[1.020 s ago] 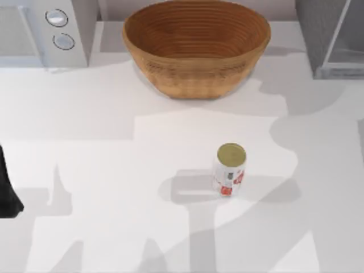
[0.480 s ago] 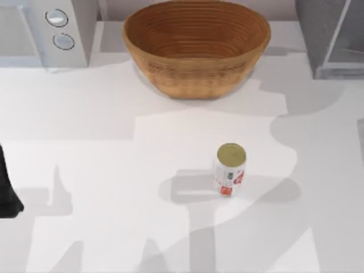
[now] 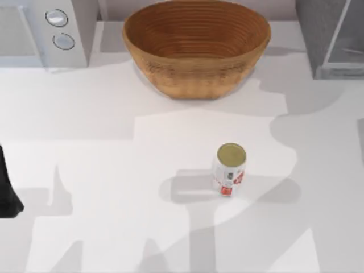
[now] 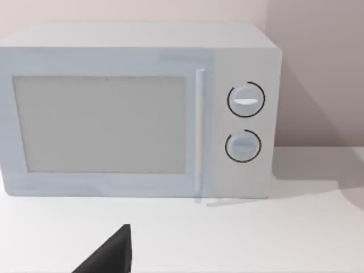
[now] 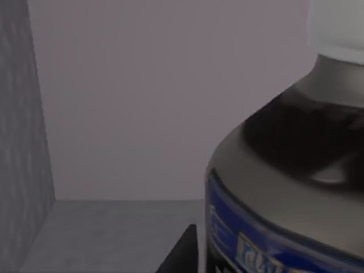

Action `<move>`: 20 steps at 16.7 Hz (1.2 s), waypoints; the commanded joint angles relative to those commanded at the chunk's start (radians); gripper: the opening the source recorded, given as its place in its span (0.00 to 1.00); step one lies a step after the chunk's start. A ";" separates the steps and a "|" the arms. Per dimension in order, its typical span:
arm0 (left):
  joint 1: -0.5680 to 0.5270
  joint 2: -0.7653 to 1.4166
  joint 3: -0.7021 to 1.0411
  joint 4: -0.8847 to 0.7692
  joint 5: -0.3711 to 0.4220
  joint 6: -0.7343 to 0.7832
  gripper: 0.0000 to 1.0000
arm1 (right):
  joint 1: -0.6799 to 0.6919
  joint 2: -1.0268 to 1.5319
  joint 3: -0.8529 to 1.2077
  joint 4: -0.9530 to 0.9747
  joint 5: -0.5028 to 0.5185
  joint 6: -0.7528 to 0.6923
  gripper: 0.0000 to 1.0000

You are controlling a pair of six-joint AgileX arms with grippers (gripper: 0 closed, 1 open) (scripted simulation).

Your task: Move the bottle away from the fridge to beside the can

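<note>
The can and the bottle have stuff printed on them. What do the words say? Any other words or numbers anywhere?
Can: red markings on white, too small to read.
Bottle: pale lettering on its blue label band, too blurred and cut off to read.
Microwave: two round dials, no words or numbers to be seen.
Basket and fridge: no text.

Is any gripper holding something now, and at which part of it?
It cannot be told. The bottle is very close in the right wrist view, but no hold is visible.
</note>
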 joint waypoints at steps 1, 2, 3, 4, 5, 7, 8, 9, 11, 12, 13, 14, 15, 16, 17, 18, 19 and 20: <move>0.000 0.000 0.000 0.000 0.000 0.000 1.00 | 0.000 0.000 0.000 0.000 0.000 0.000 0.02; 0.000 0.000 0.000 0.000 0.000 0.000 1.00 | 0.000 0.000 0.000 0.000 0.000 0.000 0.00; 0.000 0.000 0.000 0.000 0.000 0.000 1.00 | 0.000 0.000 0.000 0.000 0.000 0.000 0.00; 0.000 0.000 0.000 0.000 0.000 0.000 1.00 | 0.000 0.000 0.000 0.000 0.000 0.000 0.00; 0.000 0.000 0.000 0.000 0.000 0.000 1.00 | 0.000 0.000 0.000 0.000 0.000 0.000 0.00; 0.000 0.000 0.000 0.000 0.000 0.000 1.00 | 0.000 0.000 0.000 0.000 0.000 0.000 0.00; 0.000 0.000 0.000 0.000 0.000 0.000 1.00 | 0.000 0.000 0.000 0.000 0.000 0.000 0.00; 0.000 0.000 0.000 0.000 0.000 0.000 1.00 | 0.000 0.000 0.000 0.000 0.000 0.000 0.00; 0.000 0.000 0.000 0.000 0.000 0.000 1.00 | -0.003 -0.005 0.001 -0.003 0.000 0.001 0.00; 0.000 0.000 0.000 0.000 0.000 0.000 1.00 | -0.004 -0.015 0.005 -0.015 0.001 0.002 0.00; 0.000 0.000 0.000 0.000 0.000 0.000 1.00 | -0.005 -0.030 0.011 -0.035 0.001 0.002 0.00; 0.000 0.000 0.000 0.000 0.000 0.000 1.00 | -0.005 -0.048 0.017 -0.061 0.001 0.003 0.00; 0.000 0.000 0.000 0.000 0.000 0.000 1.00 | -0.004 -0.067 0.024 -0.090 0.000 0.003 0.00; 0.000 0.000 0.000 0.000 0.000 0.000 1.00 | -0.004 -0.085 0.031 -0.117 0.000 0.003 0.00; 0.000 0.000 0.000 0.000 0.000 0.000 1.00 | -0.004 -0.102 0.037 -0.141 -0.001 0.003 0.00; 0.000 0.000 0.000 0.000 0.000 0.000 1.00 | -0.003 -0.114 0.042 -0.157 -0.002 0.003 0.00; 0.000 0.000 0.000 0.000 0.000 0.000 1.00 | -0.003 -0.119 0.045 -0.163 -0.002 0.002 0.00; 0.000 0.000 0.000 0.000 0.000 0.000 1.00 | -0.003 -0.119 0.045 -0.163 -0.002 0.002 0.00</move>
